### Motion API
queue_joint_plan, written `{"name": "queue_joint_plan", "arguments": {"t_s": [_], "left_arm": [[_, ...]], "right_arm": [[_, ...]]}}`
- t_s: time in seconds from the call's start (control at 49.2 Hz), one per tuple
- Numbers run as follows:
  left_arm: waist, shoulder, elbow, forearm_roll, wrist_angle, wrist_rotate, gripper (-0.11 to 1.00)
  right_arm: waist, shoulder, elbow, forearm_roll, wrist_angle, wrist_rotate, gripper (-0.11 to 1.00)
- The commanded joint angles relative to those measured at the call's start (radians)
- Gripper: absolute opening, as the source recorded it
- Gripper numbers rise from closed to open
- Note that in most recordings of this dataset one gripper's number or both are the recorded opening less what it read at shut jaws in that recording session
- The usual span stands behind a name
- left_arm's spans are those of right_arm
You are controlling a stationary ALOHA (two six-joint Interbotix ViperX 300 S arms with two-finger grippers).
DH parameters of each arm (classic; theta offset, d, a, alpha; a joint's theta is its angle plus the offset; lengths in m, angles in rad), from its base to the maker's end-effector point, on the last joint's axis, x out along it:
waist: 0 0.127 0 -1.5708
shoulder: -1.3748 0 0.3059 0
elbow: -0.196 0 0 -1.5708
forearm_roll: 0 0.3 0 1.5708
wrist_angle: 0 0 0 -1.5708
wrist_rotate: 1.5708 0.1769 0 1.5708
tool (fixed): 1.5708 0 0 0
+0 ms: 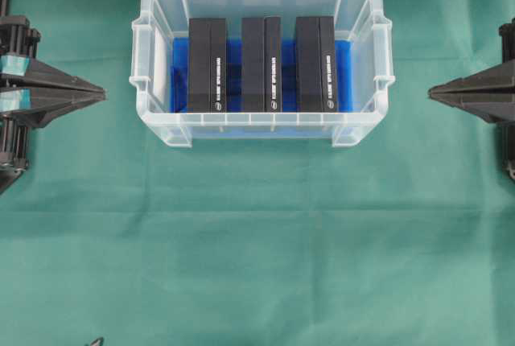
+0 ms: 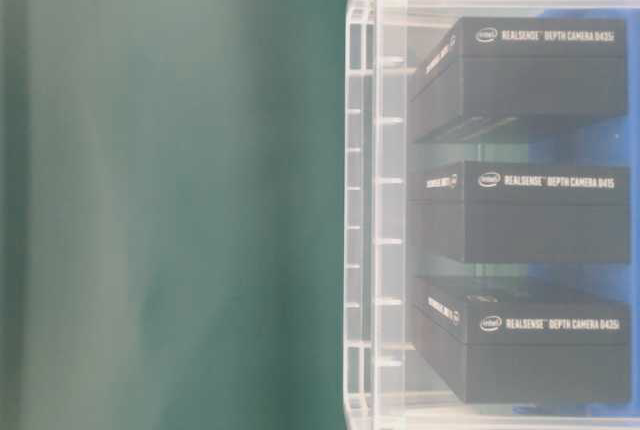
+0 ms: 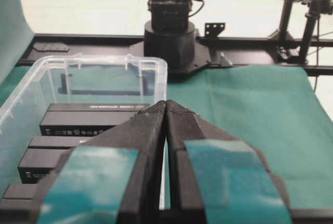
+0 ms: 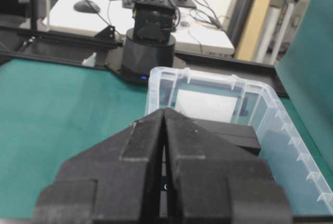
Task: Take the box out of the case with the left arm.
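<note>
The clear plastic case (image 1: pixel 153 40) with a blue floor stands at the back middle of the green cloth. Three black boxes stand side by side in it: left box (image 1: pixel 207 64), middle box (image 1: pixel 261 64), right box (image 1: pixel 315 64). In the table-level view the case wall (image 2: pixel 362 200) shows with the boxes (image 2: pixel 530 210) stacked behind it. My left gripper (image 1: pixel 103 93) rests shut and empty left of the case, tips pointing at it. It is seen from behind in the left wrist view, left gripper (image 3: pixel 166 104), with the boxes (image 3: pixel 88 120) beyond. My right gripper (image 1: pixel 431 93) sits shut right of the case.
Green cloth (image 1: pixel 257 241) covers the table in front of the case. The opposite arm's base (image 3: pixel 169 31) stands beyond the cloth edge in the left wrist view. In the right wrist view the case (image 4: pixel 291 125) lies ahead of my right gripper (image 4: pixel 164 112).
</note>
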State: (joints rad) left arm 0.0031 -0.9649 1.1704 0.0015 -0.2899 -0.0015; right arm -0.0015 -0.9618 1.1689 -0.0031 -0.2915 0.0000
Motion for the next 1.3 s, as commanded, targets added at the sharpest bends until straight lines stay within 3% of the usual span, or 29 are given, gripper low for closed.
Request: {"name": "queue_joint_plan", "arguments": {"t_s": [0.0, 0.244, 0.386, 0.65, 0.792, 1.117, 1.28], "left_arm": [[0.009, 0.006, -0.021, 0.017, 0.021, 0.000, 0.02], [0.020, -0.005, -0.035, 0.018, 0.055, -0.006, 0.02], [0.020, -0.017, -0.109, 0.018, 0.092, -0.034, 0.02], [0.020, -0.012, -0.364, 0.020, 0.414, -0.037, 0.02], [0.021, -0.006, -0.474, 0.020, 0.518, -0.037, 0.02], [0.021, 0.003, -0.492, 0.020, 0.591, -0.044, 0.02], [0.021, 0.009, -0.514, 0.020, 0.729, -0.087, 0.02]], "right_arm": [[0.000, 0.006, -0.008, 0.002, -0.002, 0.005, 0.00], [0.000, 0.006, -0.044, 0.002, 0.086, 0.014, 0.00], [0.000, -0.002, -0.120, 0.002, 0.129, 0.014, 0.00], [0.000, 0.025, -0.360, 0.002, 0.405, 0.014, 0.00], [0.000, 0.057, -0.477, 0.000, 0.523, 0.014, 0.00], [0.000, 0.075, -0.514, 0.002, 0.601, 0.020, 0.00], [0.000, 0.084, -0.543, 0.002, 0.726, 0.058, 0.00]]}}
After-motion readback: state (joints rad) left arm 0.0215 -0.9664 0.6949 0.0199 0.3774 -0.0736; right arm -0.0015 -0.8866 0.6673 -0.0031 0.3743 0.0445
